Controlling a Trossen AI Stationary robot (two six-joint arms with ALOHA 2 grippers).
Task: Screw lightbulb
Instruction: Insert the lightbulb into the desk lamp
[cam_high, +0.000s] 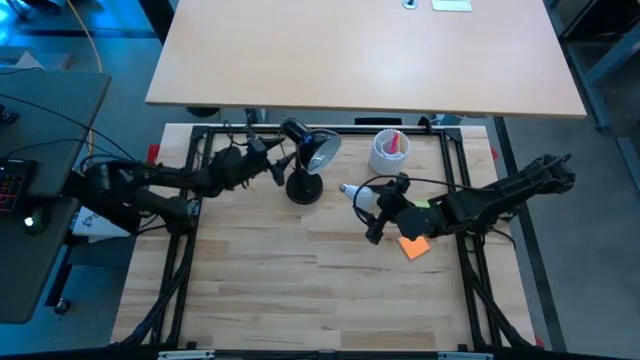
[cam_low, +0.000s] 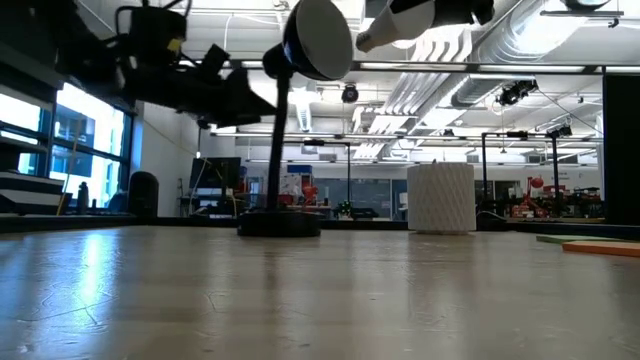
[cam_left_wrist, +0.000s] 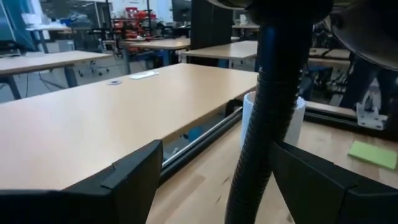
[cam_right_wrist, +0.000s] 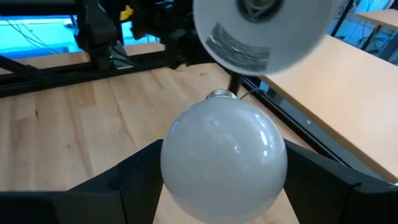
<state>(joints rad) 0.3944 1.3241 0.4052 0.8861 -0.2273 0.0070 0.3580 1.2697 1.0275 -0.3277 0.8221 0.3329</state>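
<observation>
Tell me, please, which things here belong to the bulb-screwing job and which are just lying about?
In the job:
- lightbulb, in the right gripper
- black desk lamp
- left gripper, at the lamp's neck

Lying about:
- white ribbed cup
- orange note
- green note

Lab: rows of workbenches (cam_left_wrist: 74, 59)

lamp (cam_high: 305, 165): was stood toward 12 o'clock on the table (cam_high: 300, 290)
cup (cam_high: 388, 150): was placed at 3 o'clock from the lamp
lightbulb (cam_high: 360, 197): was held between them, toward 6 o'clock
note (cam_high: 414, 246): was laid at 5 o'clock from the lightbulb
</observation>
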